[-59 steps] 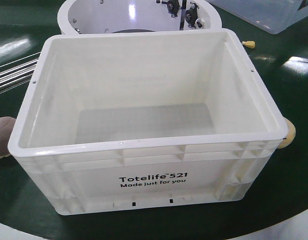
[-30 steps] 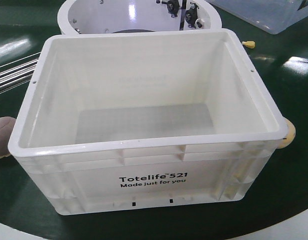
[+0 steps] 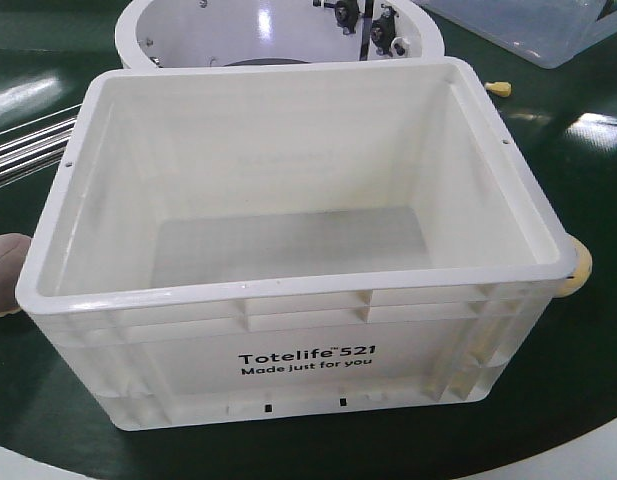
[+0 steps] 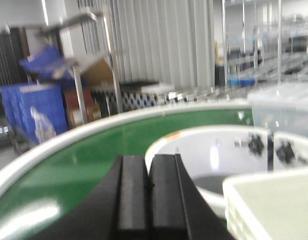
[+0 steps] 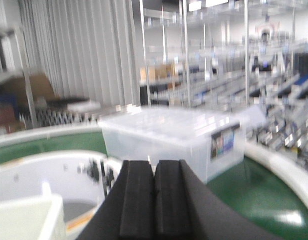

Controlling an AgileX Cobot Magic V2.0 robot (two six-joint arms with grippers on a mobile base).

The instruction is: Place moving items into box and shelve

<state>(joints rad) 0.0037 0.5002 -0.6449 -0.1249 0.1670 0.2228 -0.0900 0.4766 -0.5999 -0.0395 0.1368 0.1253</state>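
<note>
1. Green tabletop [image 3: 578, 390] is occupied by the empty white box [image 3: 298, 310].
2. Brown plush [image 3: 2, 266] and yellow plush [image 3: 580, 268] are seen outside, beside its walls.
3. Left gripper [image 4: 148, 195] and right gripper [image 5: 154, 200] are pressed together, empty.
4. Box could be shoved if half-hidden toys are grabbed.

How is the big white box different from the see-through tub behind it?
The white box is solid white; the clear tub is see-through. The white box is open on top and empty; the clear tub seems to have a lid on. The white box has black words on its front; the clear tub has a small blurry sticker on one side. Both are boxy plastic containers on the green table.
</note>
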